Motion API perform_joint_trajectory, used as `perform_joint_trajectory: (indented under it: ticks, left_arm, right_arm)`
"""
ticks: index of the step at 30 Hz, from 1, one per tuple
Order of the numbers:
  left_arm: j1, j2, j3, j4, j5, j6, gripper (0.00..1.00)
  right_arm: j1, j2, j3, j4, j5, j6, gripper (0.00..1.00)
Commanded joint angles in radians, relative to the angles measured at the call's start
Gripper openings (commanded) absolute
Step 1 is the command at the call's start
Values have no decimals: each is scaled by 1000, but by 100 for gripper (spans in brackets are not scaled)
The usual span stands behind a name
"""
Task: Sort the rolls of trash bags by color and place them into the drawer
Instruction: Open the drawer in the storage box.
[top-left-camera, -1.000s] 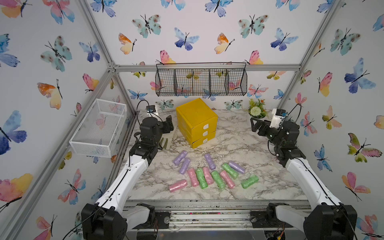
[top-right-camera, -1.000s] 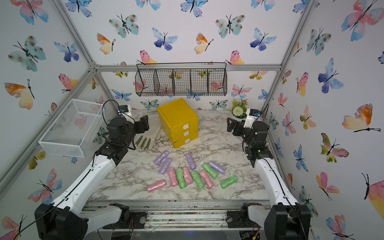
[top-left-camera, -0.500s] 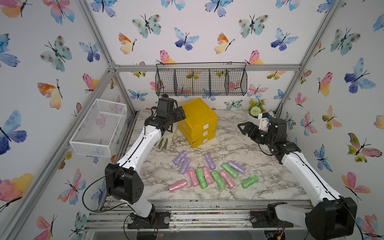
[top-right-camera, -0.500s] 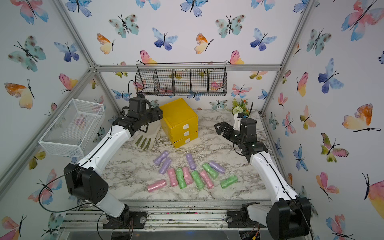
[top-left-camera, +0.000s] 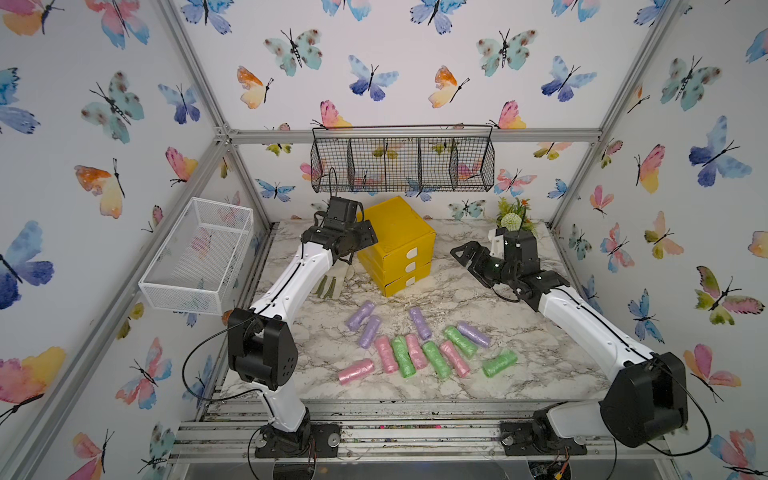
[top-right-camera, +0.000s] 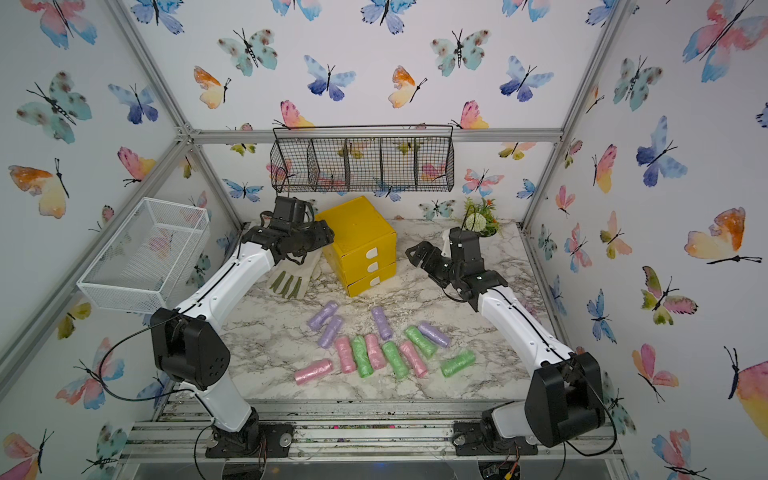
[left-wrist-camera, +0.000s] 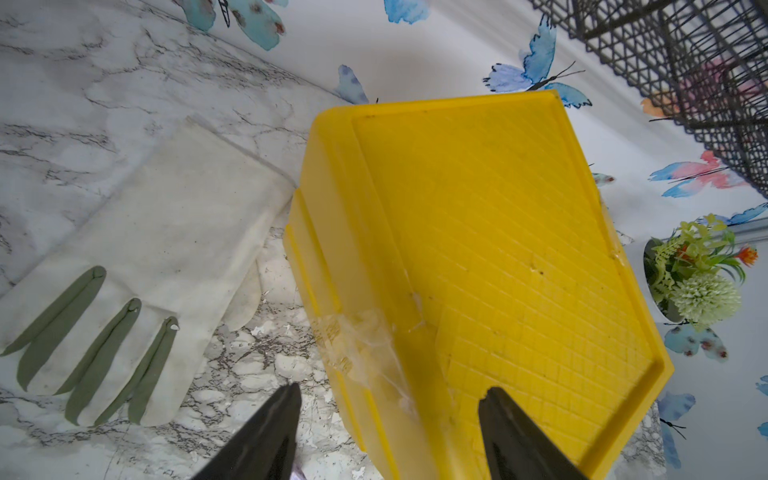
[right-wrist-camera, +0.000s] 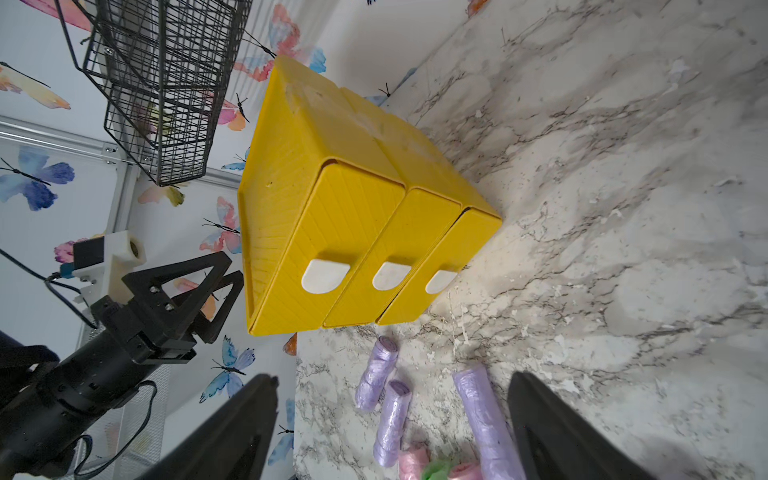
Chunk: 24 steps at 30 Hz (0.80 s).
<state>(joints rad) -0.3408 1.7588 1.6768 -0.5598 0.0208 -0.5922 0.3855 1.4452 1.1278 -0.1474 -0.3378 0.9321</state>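
The yellow drawer (top-left-camera: 395, 245) (top-right-camera: 358, 245) stands at the back of the marble table with all three of its drawers shut, white tabs (right-wrist-camera: 326, 275) facing front. Pink (top-left-camera: 356, 371), green (top-left-camera: 403, 357) and purple (top-left-camera: 360, 315) rolls of trash bags lie mixed in front of it. My left gripper (top-left-camera: 362, 240) (left-wrist-camera: 390, 388) is open at the chest's top left corner (left-wrist-camera: 478, 249), one finger over the top and one over the table. My right gripper (top-left-camera: 457, 251) (right-wrist-camera: 395, 376) is open in the air to the right of the drawer fronts, above purple rolls (right-wrist-camera: 390, 419).
A pale glove (top-left-camera: 332, 283) (left-wrist-camera: 145, 270) lies left of the chest, under my left arm. A black wire basket (top-left-camera: 403, 164) hangs on the back wall above the chest. On the left wall is a white mesh basket (top-left-camera: 199, 253), and a small plant (top-left-camera: 515, 216) sits at the back right.
My left arm has swung from the table's left side up to the chest's top corner. My right gripper has moved left toward the drawer fronts. Both pairs of jaws have narrowed a little.
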Motion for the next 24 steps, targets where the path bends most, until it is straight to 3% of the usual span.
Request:
perform_joint_trajectory:
  ticks: [1, 6, 17, 24]
  left_arm:
    - [-5, 28, 22, -22, 27, -8, 68]
    - [-6, 53, 42, -22, 35, -12, 59]
    - [-15, 110, 66, -20, 59, -8, 38]
    - [-21, 131, 64, -22, 63, -1, 33]
  right_arm:
    - [29, 69, 43, 76, -17, 54, 81]
    - [73, 198, 142, 98, -15, 85, 72]
    - [129, 359, 297, 109, -2, 143, 64]
    - [154, 400, 328, 119, 1, 179, 62]
